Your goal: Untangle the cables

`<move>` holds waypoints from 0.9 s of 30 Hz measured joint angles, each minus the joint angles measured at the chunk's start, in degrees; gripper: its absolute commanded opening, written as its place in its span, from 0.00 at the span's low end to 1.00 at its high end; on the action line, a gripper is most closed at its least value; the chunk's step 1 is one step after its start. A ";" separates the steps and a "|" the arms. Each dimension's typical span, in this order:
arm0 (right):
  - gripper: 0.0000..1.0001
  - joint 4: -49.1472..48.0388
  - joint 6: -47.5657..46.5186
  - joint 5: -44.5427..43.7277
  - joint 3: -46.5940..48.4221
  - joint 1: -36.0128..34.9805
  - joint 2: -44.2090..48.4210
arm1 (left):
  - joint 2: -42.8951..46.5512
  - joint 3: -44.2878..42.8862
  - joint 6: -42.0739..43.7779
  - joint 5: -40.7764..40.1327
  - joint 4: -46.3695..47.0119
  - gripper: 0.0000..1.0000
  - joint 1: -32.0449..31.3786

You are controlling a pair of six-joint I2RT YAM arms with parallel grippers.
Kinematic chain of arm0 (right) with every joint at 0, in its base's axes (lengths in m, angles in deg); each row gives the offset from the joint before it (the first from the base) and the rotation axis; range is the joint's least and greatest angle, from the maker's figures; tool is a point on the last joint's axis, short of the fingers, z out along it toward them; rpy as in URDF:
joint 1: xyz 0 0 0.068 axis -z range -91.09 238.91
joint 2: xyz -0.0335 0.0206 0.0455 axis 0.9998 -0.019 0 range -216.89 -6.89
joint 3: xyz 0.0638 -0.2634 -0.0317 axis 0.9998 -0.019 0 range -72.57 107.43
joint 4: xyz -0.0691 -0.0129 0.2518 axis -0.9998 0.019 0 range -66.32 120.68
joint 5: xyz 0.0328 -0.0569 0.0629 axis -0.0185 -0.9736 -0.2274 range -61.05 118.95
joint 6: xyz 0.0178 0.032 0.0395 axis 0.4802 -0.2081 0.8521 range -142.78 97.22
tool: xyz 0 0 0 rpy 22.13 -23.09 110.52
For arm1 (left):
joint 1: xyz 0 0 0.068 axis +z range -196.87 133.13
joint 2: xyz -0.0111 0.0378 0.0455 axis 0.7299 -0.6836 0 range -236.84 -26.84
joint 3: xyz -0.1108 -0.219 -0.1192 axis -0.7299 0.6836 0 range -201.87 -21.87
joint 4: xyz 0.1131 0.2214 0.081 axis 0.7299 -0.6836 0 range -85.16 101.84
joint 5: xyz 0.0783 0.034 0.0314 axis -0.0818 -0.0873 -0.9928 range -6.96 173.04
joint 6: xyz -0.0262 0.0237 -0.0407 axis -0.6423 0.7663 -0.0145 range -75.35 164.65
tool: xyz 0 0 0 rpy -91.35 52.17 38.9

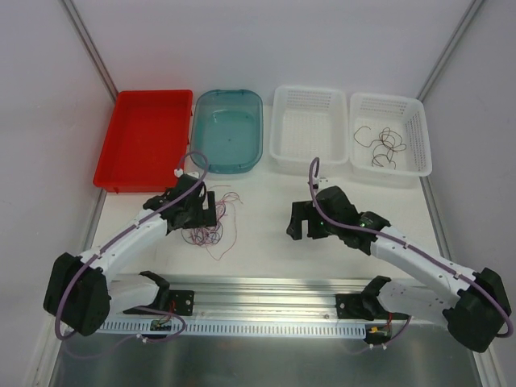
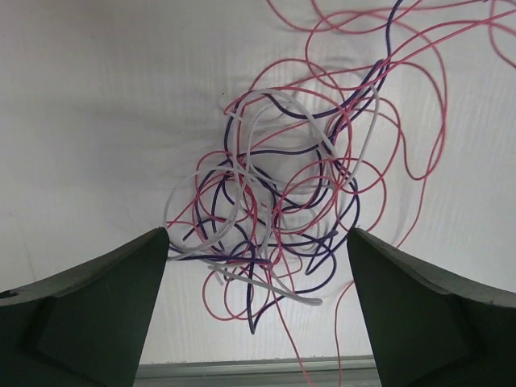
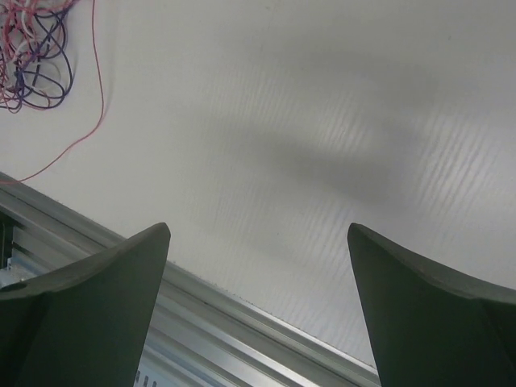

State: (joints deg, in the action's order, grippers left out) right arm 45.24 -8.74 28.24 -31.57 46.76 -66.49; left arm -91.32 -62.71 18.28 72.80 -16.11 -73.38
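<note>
in top view alone, dark strands (image 1: 385, 146), far-right basket (image 1: 411, 111)

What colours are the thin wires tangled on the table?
The thin tangled wires are pink, purple and white; left wrist view.

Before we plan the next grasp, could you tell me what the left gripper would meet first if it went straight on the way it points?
Most likely the tangle of cables, centred ahead of the open left gripper, with the table beneath; the gap is hard to judge.
</note>
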 measured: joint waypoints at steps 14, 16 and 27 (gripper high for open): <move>0.97 -3.72 3.98 -8.07 -4.35 -7.56 3.78 | -18.80 -4.28 -8.15 7.50 5.95 0.75 -14.64; 0.97 -3.58 4.11 -9.94 -4.59 -7.56 5.97 | -22.27 -7.17 -9.40 9.07 7.48 0.76 -18.36; 0.97 1.22 4.85 -17.59 -7.63 -7.61 18.95 | -23.02 -15.06 -11.13 11.10 11.74 0.86 -26.27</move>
State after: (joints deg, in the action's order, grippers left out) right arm 46.47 -3.88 10.64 -39.20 39.15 -47.54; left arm -114.34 -77.77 7.15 83.91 -4.37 -99.65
